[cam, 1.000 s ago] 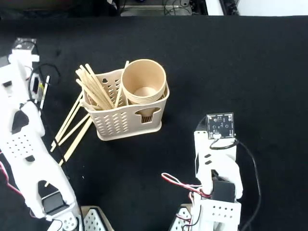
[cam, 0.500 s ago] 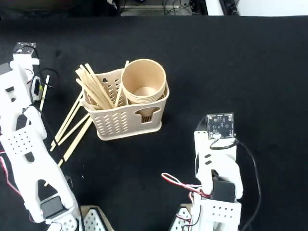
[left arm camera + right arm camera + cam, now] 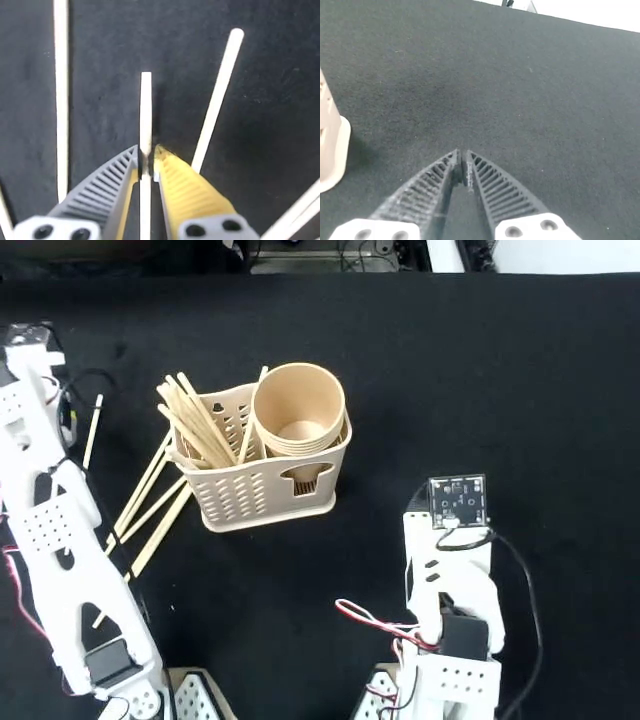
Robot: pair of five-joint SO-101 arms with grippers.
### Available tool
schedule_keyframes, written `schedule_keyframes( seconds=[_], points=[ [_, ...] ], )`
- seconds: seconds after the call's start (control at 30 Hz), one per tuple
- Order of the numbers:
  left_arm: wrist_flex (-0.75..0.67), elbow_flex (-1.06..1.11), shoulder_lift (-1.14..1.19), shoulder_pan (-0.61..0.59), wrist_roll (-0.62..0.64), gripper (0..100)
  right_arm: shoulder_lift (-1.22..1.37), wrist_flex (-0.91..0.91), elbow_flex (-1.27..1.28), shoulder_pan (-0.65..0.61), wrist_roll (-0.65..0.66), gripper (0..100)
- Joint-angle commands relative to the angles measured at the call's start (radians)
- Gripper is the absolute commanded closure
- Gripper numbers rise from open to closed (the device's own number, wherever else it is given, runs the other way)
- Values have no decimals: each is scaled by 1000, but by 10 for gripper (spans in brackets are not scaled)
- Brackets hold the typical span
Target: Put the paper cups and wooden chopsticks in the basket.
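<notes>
The beige basket (image 3: 262, 490) stands left of the table's middle, holding stacked paper cups (image 3: 299, 410) and a bundle of wooden chopsticks (image 3: 196, 425). Several loose chopsticks (image 3: 150, 502) lie on the cloth against its left side. My left arm (image 3: 45, 510) stretches along the table's left edge, with one thin chopstick (image 3: 92, 430) just beside it. In the left wrist view my left gripper (image 3: 146, 159) is shut on a chopstick (image 3: 145, 110), with other chopsticks (image 3: 61, 100) (image 3: 217, 95) lying on either side. My right gripper (image 3: 461, 165) is shut on nothing over bare cloth.
Black cloth covers the table (image 3: 480, 370). My right arm (image 3: 450, 590) sits folded near the front, right of the basket, whose corner (image 3: 330, 150) shows in the right wrist view. Cables lie beyond the table's far edge.
My left arm has shifted left and slightly farther away, uncovering more of the thin chopstick beside it. The right arm, basket and cups have not moved.
</notes>
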Motion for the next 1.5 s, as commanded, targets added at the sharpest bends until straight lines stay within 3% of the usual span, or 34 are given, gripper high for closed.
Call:
schedule_keyframes(
  seconds=[0.0,0.2,0.33,0.43,0.73,0.97,1.13,1.37,1.47],
  points=[
    [12,166,-239,-5,132,973,-65,-12,-4,-5,2,977],
    [6,636,-717,53,236,971,-65,-12,-4,-5,2,977],
    [2,820,-1034,119,275,971,-65,-12,-4,-5,2,977],
    [-77,963,-1250,166,308,971,-65,-11,-4,-5,2,977],
    [-529,1569,-1955,332,374,971,-65,-11,-4,-5,2,977],
    [-1076,2087,-2575,470,377,971,-65,-11,-4,-5,2,977],
    [-1453,2330,-2759,561,379,971,-65,-11,-4,-5,2,977],
    [-1479,2305,-2765,564,589,971,-65,-11,-4,-5,2,977],
    [-1479,2336,-2762,553,606,971,-65,-11,-4,-5,2,977]
  ],
)
